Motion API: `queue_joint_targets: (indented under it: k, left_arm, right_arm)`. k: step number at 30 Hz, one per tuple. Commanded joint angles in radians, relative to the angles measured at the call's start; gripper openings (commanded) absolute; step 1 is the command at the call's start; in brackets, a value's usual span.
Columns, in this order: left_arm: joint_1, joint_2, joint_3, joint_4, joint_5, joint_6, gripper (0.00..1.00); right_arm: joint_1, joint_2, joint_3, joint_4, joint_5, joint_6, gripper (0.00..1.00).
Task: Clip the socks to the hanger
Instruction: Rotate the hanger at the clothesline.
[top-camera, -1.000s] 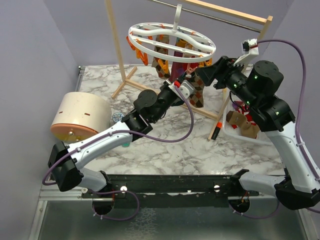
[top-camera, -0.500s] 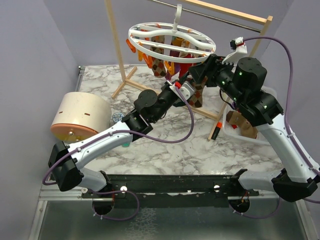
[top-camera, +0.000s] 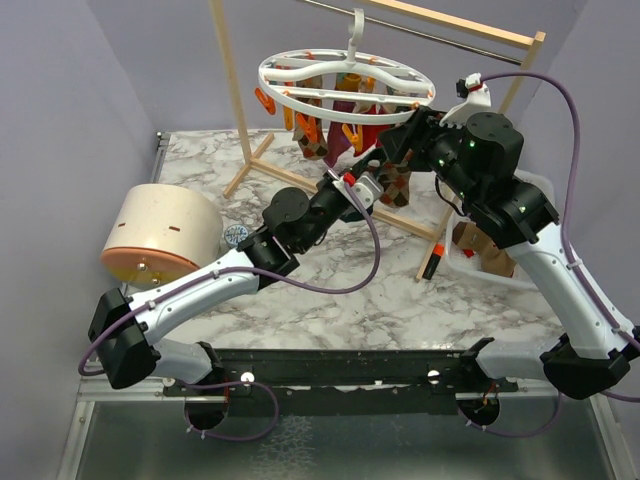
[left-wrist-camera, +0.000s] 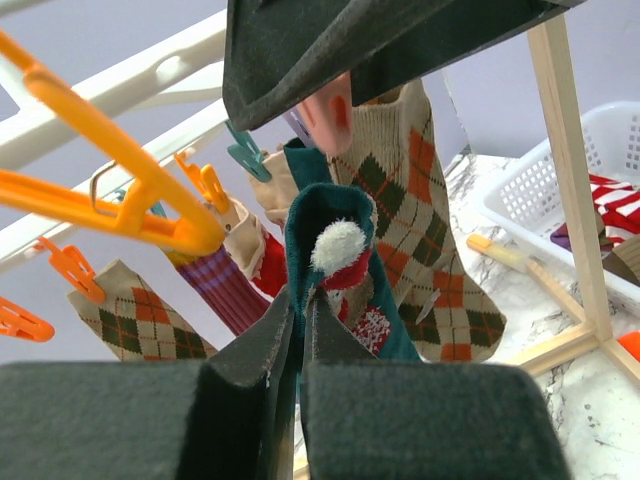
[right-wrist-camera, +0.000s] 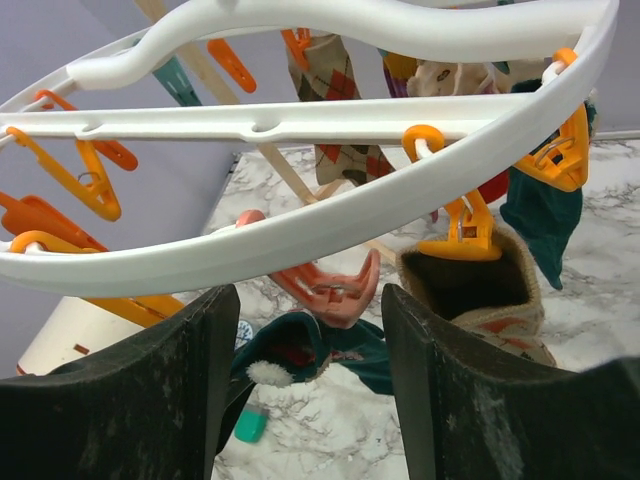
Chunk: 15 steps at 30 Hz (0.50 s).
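The white ring hanger hangs by its hook from the wooden rack, with orange clips and several socks clipped under it. My left gripper is shut on a dark teal sock with a white pom-pom and holds it up under the ring. My right gripper is open; in the right wrist view its fingers stand either side of a salmon-orange clip that dangles from the ring. The teal sock sits just below that clip. Brown argyle socks hang behind.
The wooden rack frame stands at the back. A white basket at the right holds more socks, one red-white striped. A round tan container lies at the left. An orange peg and a teal clip lie on the marble table.
My right arm has moved slightly left at the hanger's near rim. My left gripper has come down a little with the teal sock. The ring has shifted slightly.
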Motion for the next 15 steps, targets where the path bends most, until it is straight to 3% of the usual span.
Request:
queue_joint_targets:
  k: [1,15]
  left_arm:
    - [0.003,-0.038,-0.021,0.020,0.014,-0.023,0.00]
    - [0.003,-0.047,-0.035,0.021,0.011,-0.015,0.00]
  right_arm:
    - [0.003,0.006,0.031,0.003,0.033,-0.014,0.63]
    - [0.003,0.007,0.058,-0.020,0.084,-0.056,0.62]
